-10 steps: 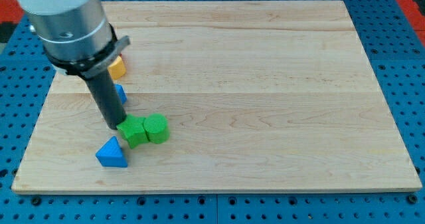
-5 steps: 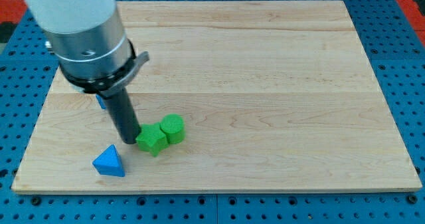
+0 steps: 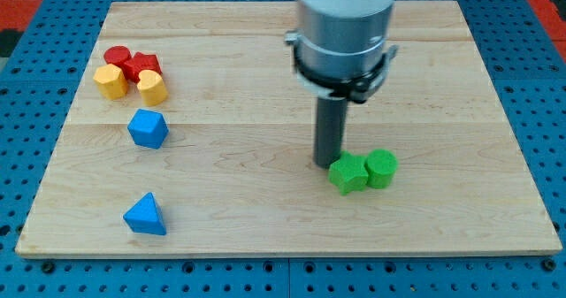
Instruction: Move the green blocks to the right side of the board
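Observation:
Two green blocks lie side by side right of the board's middle, toward the view's bottom: a star-shaped green block [image 3: 348,174] and a green cylinder [image 3: 381,168] touching its right side. My tip [image 3: 327,163] rests on the board at the star block's upper left edge, touching it or nearly so. The dark rod rises from there into the grey arm body above.
A wooden board [image 3: 495,112] on a blue pegboard. At the view's upper left sit a red cylinder [image 3: 117,57], a red block [image 3: 143,66], a yellow block [image 3: 110,81] and a yellow hexagon [image 3: 153,87]. A blue block [image 3: 147,127] and a blue triangle [image 3: 145,215] lie at the left.
My tip and both green blocks have moved far to the right, from the board's lower left to right of its middle. The blue triangle stayed behind; the upper left blocks are now uncovered.

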`<control>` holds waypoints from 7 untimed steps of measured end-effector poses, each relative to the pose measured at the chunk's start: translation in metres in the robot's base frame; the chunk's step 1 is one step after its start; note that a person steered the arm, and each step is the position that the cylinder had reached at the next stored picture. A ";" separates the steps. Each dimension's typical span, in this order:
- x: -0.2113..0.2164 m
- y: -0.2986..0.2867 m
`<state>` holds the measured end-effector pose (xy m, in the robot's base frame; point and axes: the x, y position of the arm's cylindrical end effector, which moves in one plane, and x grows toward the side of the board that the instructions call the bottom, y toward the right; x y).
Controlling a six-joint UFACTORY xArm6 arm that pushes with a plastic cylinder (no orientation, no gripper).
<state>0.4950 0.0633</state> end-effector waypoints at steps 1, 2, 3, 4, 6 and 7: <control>-0.005 0.059; 0.003 0.097; -0.040 0.082; -0.076 0.066; -0.090 -0.021; -0.086 -0.033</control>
<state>0.4087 0.0304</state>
